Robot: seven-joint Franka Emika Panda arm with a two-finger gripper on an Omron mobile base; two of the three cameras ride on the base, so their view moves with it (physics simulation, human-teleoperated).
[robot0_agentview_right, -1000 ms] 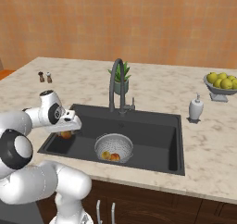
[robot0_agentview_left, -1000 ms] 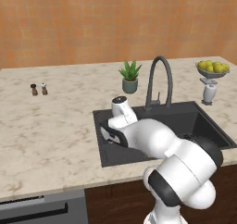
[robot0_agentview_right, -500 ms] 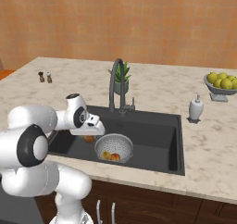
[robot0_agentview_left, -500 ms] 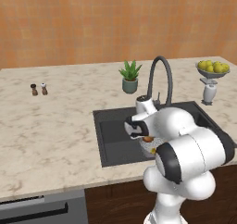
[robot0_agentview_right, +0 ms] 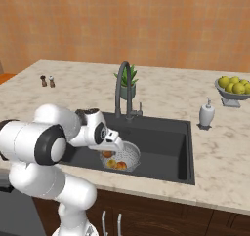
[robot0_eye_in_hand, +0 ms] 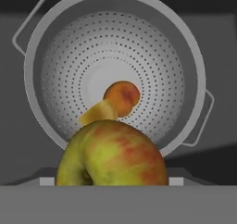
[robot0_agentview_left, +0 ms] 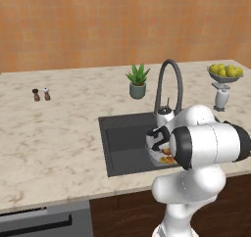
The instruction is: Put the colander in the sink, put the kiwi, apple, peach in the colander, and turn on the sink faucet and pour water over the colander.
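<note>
Presently we list the apple [robot0_eye_in_hand: 112,154], clamped in our wide-set gripper [robot0_eye_in_hand: 111,181], poised directly above the colander [robot0_eye_in_hand: 139,42] in the sink [robot0_agentview_right: 166,142], where peach [robot0_eye_in_hand: 122,97] and kiwi [robot0_eye_in_hand: 97,114] lie touching.

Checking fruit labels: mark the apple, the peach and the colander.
apple [robot0_eye_in_hand: 113,156], hand view, its red-green skin.
peach [robot0_eye_in_hand: 122,97], hand view, its orange top.
colander [robot0_eye_in_hand: 152,75], hand view, perforated inner wall.
</note>
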